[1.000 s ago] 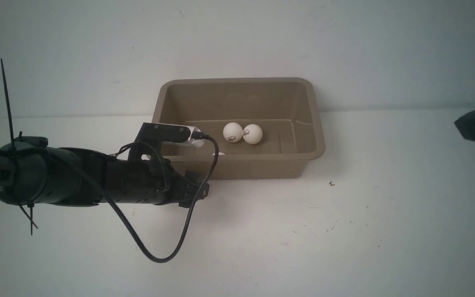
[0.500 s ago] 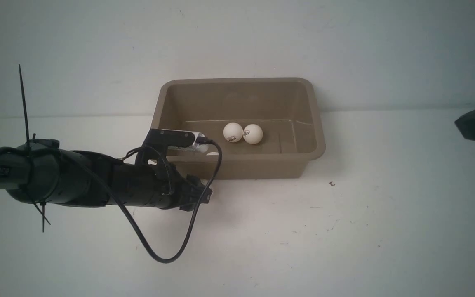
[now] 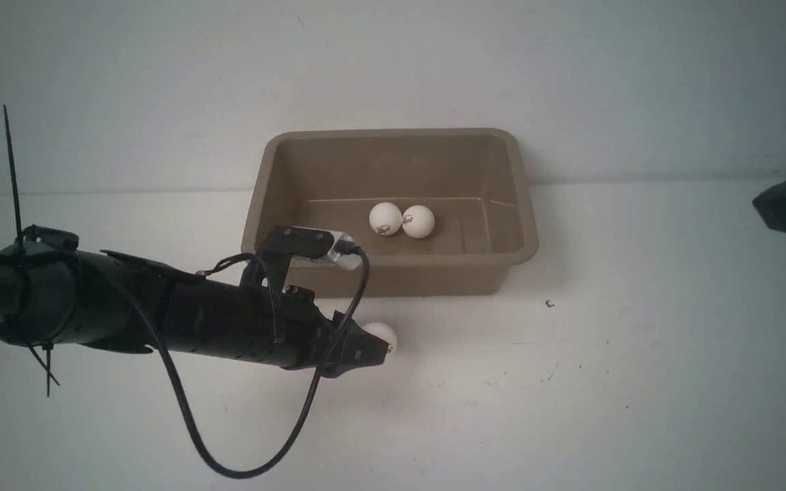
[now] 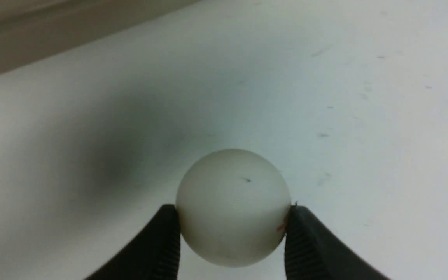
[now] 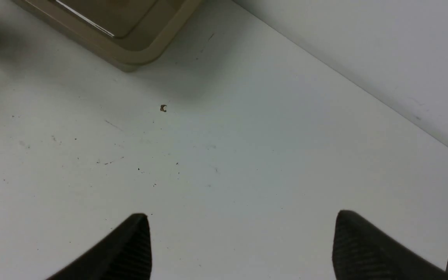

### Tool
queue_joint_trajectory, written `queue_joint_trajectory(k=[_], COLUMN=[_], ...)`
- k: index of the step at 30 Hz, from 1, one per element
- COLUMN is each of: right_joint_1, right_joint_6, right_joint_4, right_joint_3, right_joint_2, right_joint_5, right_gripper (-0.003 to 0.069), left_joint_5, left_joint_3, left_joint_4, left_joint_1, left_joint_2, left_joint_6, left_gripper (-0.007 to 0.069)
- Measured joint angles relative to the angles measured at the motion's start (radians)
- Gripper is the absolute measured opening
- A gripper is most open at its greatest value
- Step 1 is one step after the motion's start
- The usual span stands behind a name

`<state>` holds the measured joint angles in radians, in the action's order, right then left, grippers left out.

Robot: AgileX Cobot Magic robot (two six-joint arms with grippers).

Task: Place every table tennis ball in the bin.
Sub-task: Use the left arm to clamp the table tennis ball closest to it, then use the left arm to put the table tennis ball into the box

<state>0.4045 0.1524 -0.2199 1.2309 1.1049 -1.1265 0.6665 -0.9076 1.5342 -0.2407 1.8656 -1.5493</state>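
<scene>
Left pincer point(image 3: 378, 343) is clamped on one table tennis ball point(image 3: 382, 334), outside the bin point(image 3: 427, 278), just in front of its near wall slightly left of the middle. In the left wrist view both black fingertips point(image 4: 168, 233) press on opposite sides of the ball point(image 4: 232, 194), below its widest part. The ball is plain white with a tiny dark fleck and a faint red mark by one fingertip. It sits low over the white surface point(image 3: 570, 395); can't tell if it touches. The bin wall point(image 4: 21, 35) shows blurred at that view's edge.

Two other balls point(image 3: 385, 219) point(image 3: 418, 221) are inside the bin, on its floor near the middle, touching each other, dark logos facing the camera.

Right pincer point(image 5: 241, 229) is open and empty, fingertips wide apart, over bare surface well to the right of the bin point(image 5: 130, 54). A small dark speck point(image 3: 549, 303) lies on the surface near the bin's front right corner.
</scene>
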Motion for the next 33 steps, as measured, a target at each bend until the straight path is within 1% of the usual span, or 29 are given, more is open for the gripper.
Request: queue_joint_trajectory(k=[2, 4, 9, 11, 15, 16, 17, 20, 21, 24, 30, 33], right_joint_1=[0.000, 0.000, 0.000, 0.000, 0.000, 0.000, 0.000, 0.000, 0.000, 0.000, 0.000, 0.000], right_joint_6=[0.000, 0.000, 0.000, 0.000, 0.000, 0.000, 0.000, 0.000, 0.000, 0.000, 0.000, 0.000], right_joint_4=[0.000, 0.000, 0.000, 0.000, 0.004, 0.006, 0.007, 0.018, 0.023, 0.038, 0.084, 0.095], right_joint_3=[0.000, 0.000, 0.000, 0.000, 0.000, 0.000, 0.000, 0.000, 0.000, 0.000, 0.000, 0.000], right_joint_2=[0.000, 0.000, 0.000, 0.000, 0.000, 0.000, 0.000, 0.000, 0.000, 0.000, 0.000, 0.000], right_joint_5=[0.000, 0.002, 0.005, 0.005, 0.005, 0.005, 0.005, 0.005, 0.005, 0.005, 0.005, 0.005], right_gripper=[0.0567, 0.0567, 0.0567, 0.0567, 0.0567, 0.0567, 0.0567, 0.0567, 0.0567, 0.0567, 0.0567, 0.0567], left_joint_5=[0.062, 0.082, 0.083, 0.048, -0.144, -0.211, -0.211, -0.323, -0.341, -0.364, -0.421, -0.432], left_joint_3=[-0.001, -0.008, -0.062, -0.095, -0.169, -0.194, -0.197, -0.252, -0.278, -0.320, -0.351, -0.353], left_joint_4=[-0.001, 0.024, 0.123, 0.144, 0.159, 0.164, 0.164, 0.170, 0.171, 0.174, 0.179, 0.180], left_joint_1=[0.000, 0.000, 0.000, 0.000, 0.000, 0.000, 0.000, 0.000, 0.000, 0.000, 0.000, 0.000], left_joint_2=[-0.030, -0.056, -0.109, -0.113, -0.094, -0.077, -0.075, -0.015, 0.015, 0.065, 0.124, 0.125], left_joint_6=[-0.017, -0.041, -0.129, -0.163, -0.223, -0.254, -0.259, -0.367, -0.405, -0.452, -0.479, -0.485], left_gripper=[0.0309, 0.0309, 0.0309, 0.0309, 0.0309, 0.0309, 0.0309, 0.0309, 0.0309, 0.0309, 0.0309, 0.0327])
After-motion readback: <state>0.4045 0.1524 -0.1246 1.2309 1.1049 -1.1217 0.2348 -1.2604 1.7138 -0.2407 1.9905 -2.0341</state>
